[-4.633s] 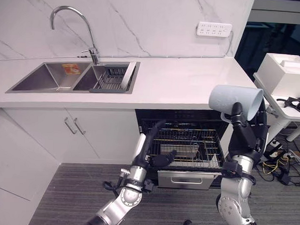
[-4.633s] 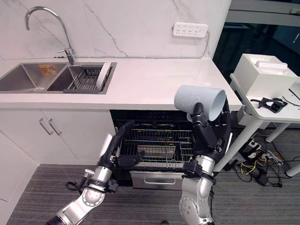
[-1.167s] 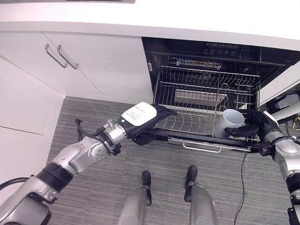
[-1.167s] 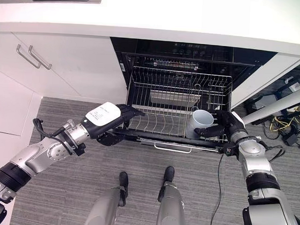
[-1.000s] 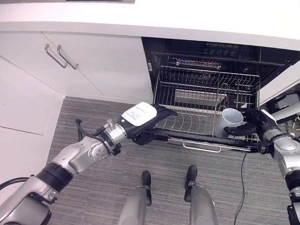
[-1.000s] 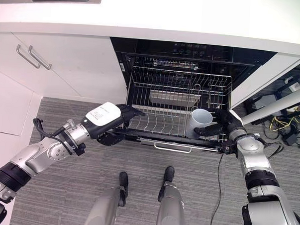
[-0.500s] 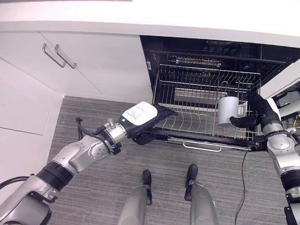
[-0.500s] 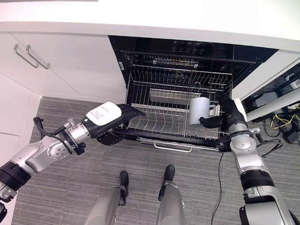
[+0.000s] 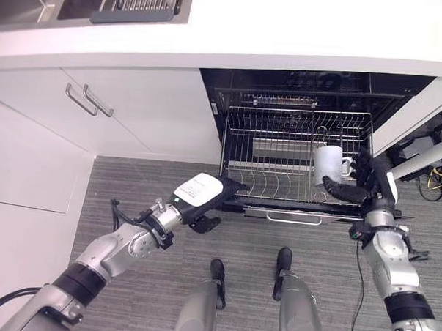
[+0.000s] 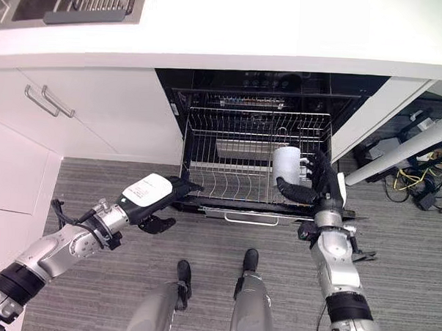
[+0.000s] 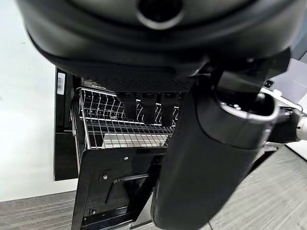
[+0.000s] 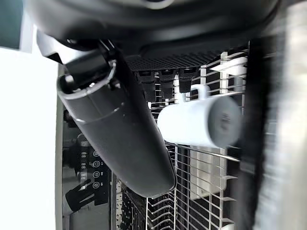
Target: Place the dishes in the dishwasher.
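The mug (image 9: 327, 162) lies on its side in the pulled-out rack (image 9: 279, 184), the right hand (image 9: 363, 180) spread beside it, while the left hand (image 9: 205, 196), fingers straight, hovers by the rack's front edge.

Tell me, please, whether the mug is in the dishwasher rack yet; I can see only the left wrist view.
Observer: Yes, the white mug is inside the pulled-out wire rack, on its right side.
Operator: Is the right hand gripping it?
Observer: It doesn't look so. The right hand is right beside the mug with its fingers straight, and its wrist view shows a gap between the thumb and the mug.
Operator: Thank you. Which way does the mug's handle point?
Observer: The handle points to the robot's right, toward the right hand's fingers.
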Robot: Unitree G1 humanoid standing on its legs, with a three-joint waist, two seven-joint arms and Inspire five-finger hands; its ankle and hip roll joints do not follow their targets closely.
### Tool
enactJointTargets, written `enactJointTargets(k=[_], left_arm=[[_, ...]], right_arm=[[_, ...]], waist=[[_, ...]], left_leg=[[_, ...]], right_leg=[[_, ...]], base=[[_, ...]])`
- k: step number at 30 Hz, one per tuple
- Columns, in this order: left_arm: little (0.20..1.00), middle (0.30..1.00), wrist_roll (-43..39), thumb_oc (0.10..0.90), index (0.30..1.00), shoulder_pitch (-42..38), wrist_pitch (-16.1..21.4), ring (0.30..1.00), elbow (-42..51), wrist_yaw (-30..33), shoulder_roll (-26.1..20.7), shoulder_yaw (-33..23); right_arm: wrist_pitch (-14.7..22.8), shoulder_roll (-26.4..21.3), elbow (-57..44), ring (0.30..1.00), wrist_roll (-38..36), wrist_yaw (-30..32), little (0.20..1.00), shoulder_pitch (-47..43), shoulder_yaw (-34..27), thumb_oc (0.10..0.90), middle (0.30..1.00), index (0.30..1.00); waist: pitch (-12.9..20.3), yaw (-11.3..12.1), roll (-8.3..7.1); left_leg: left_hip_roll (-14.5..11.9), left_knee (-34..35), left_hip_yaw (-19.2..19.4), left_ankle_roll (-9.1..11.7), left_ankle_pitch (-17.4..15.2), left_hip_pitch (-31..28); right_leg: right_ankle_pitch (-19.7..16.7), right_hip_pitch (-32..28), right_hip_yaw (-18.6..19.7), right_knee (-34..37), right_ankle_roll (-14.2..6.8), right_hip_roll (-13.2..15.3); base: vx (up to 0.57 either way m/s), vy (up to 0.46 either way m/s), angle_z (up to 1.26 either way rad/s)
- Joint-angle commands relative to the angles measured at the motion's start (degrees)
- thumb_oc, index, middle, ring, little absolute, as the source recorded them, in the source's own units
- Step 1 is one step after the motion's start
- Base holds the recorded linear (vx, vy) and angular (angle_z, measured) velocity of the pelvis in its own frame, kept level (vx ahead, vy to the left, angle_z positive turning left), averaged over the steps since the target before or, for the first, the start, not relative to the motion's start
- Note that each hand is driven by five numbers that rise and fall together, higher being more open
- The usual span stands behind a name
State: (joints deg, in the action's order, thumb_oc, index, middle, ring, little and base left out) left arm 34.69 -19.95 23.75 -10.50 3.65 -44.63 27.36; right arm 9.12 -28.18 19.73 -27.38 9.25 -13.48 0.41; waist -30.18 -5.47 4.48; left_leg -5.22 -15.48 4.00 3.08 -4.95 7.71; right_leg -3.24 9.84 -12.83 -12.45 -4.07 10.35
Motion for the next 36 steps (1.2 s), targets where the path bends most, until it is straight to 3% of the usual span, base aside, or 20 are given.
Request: enactJointTargets(k=[1,9,13,20,24,26,27,28,29,30,36], left_arm=[[0.9,0.9,0.4,0.8,0.9,1.5,1.7,0.9,4.1,7.0,1.4,-4.4],[0.9,0.9,0.2,0.8,0.9,9.2,1.4,0.9,0.6,13.8,5.3,-7.5],[0.9,0.9,0.3,0.8,0.9,12.5,1.6,0.9,-1.2,20.3,8.5,-10.0],[0.9,0.9,0.1,0.8,0.9,13.3,2.3,0.9,-2.3,24.0,10.9,-11.6],[0.9,0.9,-3.1,0.8,0.9,14.8,4.5,0.9,-1.3,26.6,12.4,-13.6],[0.9,0.9,-11.7,0.8,0.9,16.1,9.3,0.9,-0.4,27.1,13.8,-15.8],[0.9,0.9,-17.6,0.8,0.9,16.7,14.5,0.9,0.5,27.2,15.0,-17.2],[0.9,0.9,-18.3,0.8,0.9,16.9,14.6,0.9,1.0,26.6,15.4,-17.6],[0.9,0.9,-25.3,0.8,0.9,18.7,18.9,0.9,3.9,26.5,18.4,-20.8],[0.9,0.9,-27.3,0.8,0.9,19.6,20.5,0.9,5.1,27.9,20.0,-22.6],[0.9,0.9,-40.2,0.8,0.9,21.6,23.8,0.9,9.6,28.2,25.6,-29.7]], right_arm=[[9.0,-2.1,-5.3,0.9,-4.8,-0.9,0.9,-0.9,-2.6,0.8,0.9,0.9],[10.3,3.9,-12.1,0.9,-6.9,-10.0,0.9,6.7,0.7,0.8,0.9,0.9],[10.5,5.7,-15.5,0.9,-9.4,-17.0,0.9,8.5,2.5,0.8,0.9,0.9],[9.1,6.1,-18.2,0.9,-12.0,-21.4,0.9,8.8,4.4,0.8,0.9,0.9],[9.4,6.6,-20.3,0.9,-15.8,-25.5,0.9,9.1,4.9,0.8,0.9,0.9],[9.6,7.0,-22.7,0.9,-18.1,-28.0,0.9,9.6,4.5,0.8,0.9,0.9],[9.9,7.1,-23.9,0.9,-18.6,-28.7,0.9,10.0,4.1,0.8,0.9,0.9],[9.9,7.2,-24.2,0.9,-18.6,-28.7,0.9,10.1,4.0,0.8,0.9,0.9],[10.2,7.7,-26.5,0.9,-19.0,-29.3,0.9,11.1,2.8,0.8,0.9,0.9],[11.4,8.2,-27.7,0.9,-18.8,-29.3,0.9,11.7,2.2,0.8,0.9,0.9],[10.7,9.4,-32.5,0.9,-17.5,-27.4,0.9,12.6,-0.5,0.8,0.9,0.9]], waist=[[9.2,-1.0,-0.07],[14.9,-2.5,-1.13],[17.9,-2.3,-2.11],[19.5,-1.6,-3.02],[20.6,-1.0,-3.6],[21.1,-0.6,-3.81],[21.2,-0.5,-3.98],[21.3,-0.4,-4.02],[21.5,0.0,-4.4],[21.7,0.2,-4.68],[22.6,1.8,-5.87]], left_leg=[[-2.0,-1.7,6.7,-1.2,-5.7,2.1],[-2.0,-1.7,8.2,-1.4,-7.1,-1.6],[-2.3,-1.7,8.5,-1.3,-7.9,-3.4],[-2.2,-1.7,8.4,-1.6,-8.6,-4.3],[-2.1,-1.7,8.2,-1.4,-8.8,-4.7],[-1.9,-1.7,8.0,-1.4,-9.0,-4.8],[-1.8,-1.7,7.8,-1.4,-9.1,-4.8],[-1.8,-1.7,7.8,-1.4,-9.1,-4.8],[-1.5,-1.7,7.6,-1.4,-9.3,-4.7],[-1.2,-1.7,7.5,-1.5,-9.4,-4.7],[1.0,-1.7,6.8,-2.6,-10.3,-4.1]], right_leg=[[13.5,-3.2,1.0,-4.7,-2.0,-1.6],[14.2,-5.5,2.8,-4.7,-2.5,-1.3],[14.7,-6.7,3.2,-4.7,-2.7,-1.5],[15.3,-7.7,3.1,-4.7,-2.5,-1.8],[15.1,-7.8,2.8,-4.7,-2.7,-1.4],[14.9,-7.7,2.7,-4.7,-2.9,-1.1],[14.8,-7.6,2.6,-4.7,-3.0,-0.9],[14.8,-7.5,2.6,-4.7,-3.0,-0.8],[14.5,-7.1,2.7,-4.7,-3.3,-0.3],[14.1,-6.8,2.7,-4.7,-3.6,0.2],[12.2,-5.8,1.9,-4.7,-5.4,2.7]], base=[[0.03,0.049,-0.11],[0.03,0.056,-0.2],[0.01,0.033,-0.22],[0.0,0.004,-0.01],[0.0,0.01,0.0],[-0.01,0.063,0.01],[-0.01,0.049,0.01],[-0.02,0.071,0.01],[-0.02,0.077,0.01],[-0.02,0.083,0.03],[0.0,0.104,0.06]])
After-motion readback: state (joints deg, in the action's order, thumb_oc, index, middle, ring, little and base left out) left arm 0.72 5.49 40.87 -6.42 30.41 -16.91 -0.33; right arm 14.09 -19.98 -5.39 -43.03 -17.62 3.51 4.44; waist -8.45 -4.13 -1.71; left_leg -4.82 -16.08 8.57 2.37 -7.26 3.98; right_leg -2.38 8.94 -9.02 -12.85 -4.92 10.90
